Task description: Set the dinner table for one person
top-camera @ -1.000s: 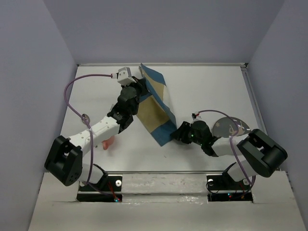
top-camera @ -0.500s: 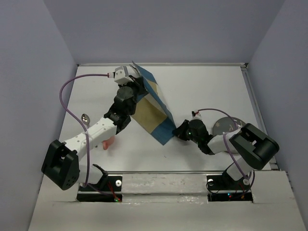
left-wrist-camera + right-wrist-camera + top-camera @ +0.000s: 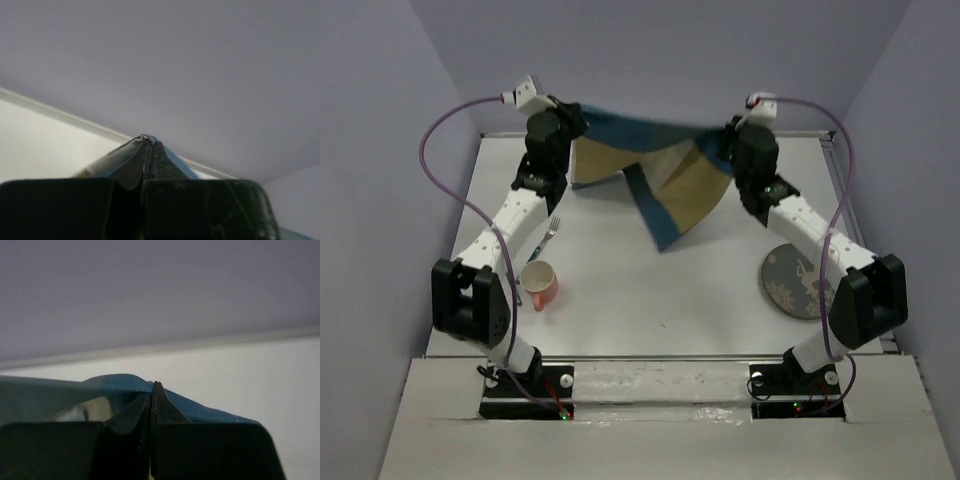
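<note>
The blue, tan and white checked placemat [image 3: 665, 185] hangs stretched between both arms above the far part of the dinner table [image 3: 650, 300], its middle sagging to a point. My left gripper [image 3: 572, 128] is shut on its left top corner. My right gripper [image 3: 730, 138] is shut on its right top corner. In the left wrist view the gripper [image 3: 151, 143] pinches the cloth [image 3: 112, 159] at the jaw tips. In the right wrist view the gripper [image 3: 152, 386] pinches blue cloth [image 3: 117, 384] the same way.
A pink cup [image 3: 540, 285] stands upright at the near left, with a fork [image 3: 549, 236] lying just beyond it. A patterned grey plate [image 3: 798, 283] sits at the near right beside my right arm. A metal rail [image 3: 840, 190] edges the table.
My right gripper has shut on the placemat's near corner. Both arms have swung up toward the far edge, spreading the cloth between them. The cup and fork have come into view.
</note>
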{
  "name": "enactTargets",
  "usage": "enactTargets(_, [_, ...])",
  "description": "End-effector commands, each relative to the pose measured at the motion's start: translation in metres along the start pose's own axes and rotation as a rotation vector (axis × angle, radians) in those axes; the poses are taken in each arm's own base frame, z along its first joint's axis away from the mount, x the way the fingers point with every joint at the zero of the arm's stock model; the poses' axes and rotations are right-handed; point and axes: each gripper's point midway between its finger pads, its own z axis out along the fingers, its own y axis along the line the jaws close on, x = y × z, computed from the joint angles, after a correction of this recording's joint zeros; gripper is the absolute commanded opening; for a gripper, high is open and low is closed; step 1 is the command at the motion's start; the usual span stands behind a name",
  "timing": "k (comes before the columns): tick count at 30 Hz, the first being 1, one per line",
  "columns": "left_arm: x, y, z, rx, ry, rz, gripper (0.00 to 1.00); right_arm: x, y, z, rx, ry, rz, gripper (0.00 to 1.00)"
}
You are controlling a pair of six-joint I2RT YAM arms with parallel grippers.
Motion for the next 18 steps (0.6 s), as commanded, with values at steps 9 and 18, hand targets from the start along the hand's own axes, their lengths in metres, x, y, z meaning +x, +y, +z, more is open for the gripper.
enactTargets(9, [-0.088, -0.05, -0.006, 0.149, -0.108, -0.019, 0.0, -0.17, -0.042, -0.018, 0.162, -0.27, -0.434, 0.0])
enactTargets(18, [0.08, 0.095, -0.083, -0.029, 0.114, -0.088, 0.0, 0.094, -0.075, -0.06, 0.038, 0.167, -0.257, 0.0])
